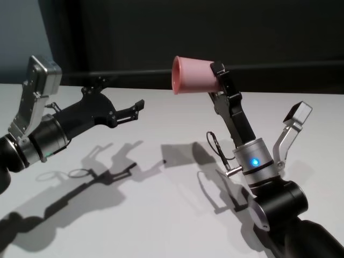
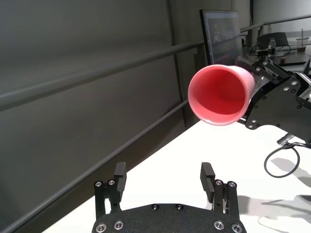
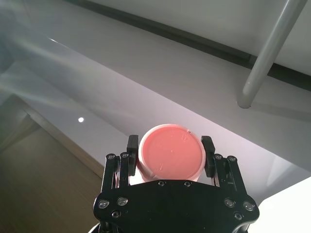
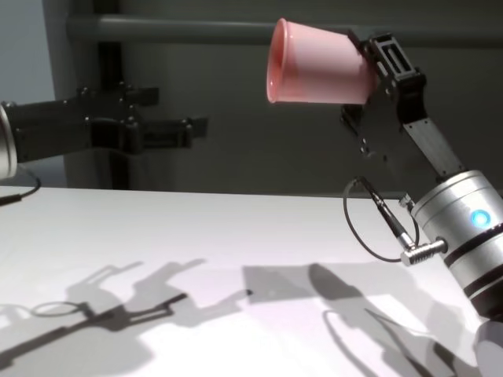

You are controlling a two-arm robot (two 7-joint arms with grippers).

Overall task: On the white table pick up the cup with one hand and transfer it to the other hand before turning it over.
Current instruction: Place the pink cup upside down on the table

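Bench (image 1: 161, 215): white, matte; nearest surface, carries arm shadows below both claws.
Right arm: nearest, blue light on silver wrist, looped black cable just beside it; rises off bench to the cup.
Right claw (image 1: 219, 80): clenched on the cup's base end, fingers (image 3: 208, 151) pressed to both sides of it, per wrist view.
Cup (image 1: 193, 75): pale pink, held up in air well above bench, lying on its side, mouth turned toward left claw, base in right claw. Rim not touching anything.
Left claw (image 1: 124, 109): released, prongs spread, nothing betw. them; on the cup's mouth side, lower than the cup, apart from it. Left wrist view looks straight into the cup's mouth.
Left arm: black and silver, reaching in above bench from cup's mouth side.
Far: dark wall w/ horiz. rail (image 4: 196, 30) behind the cup.
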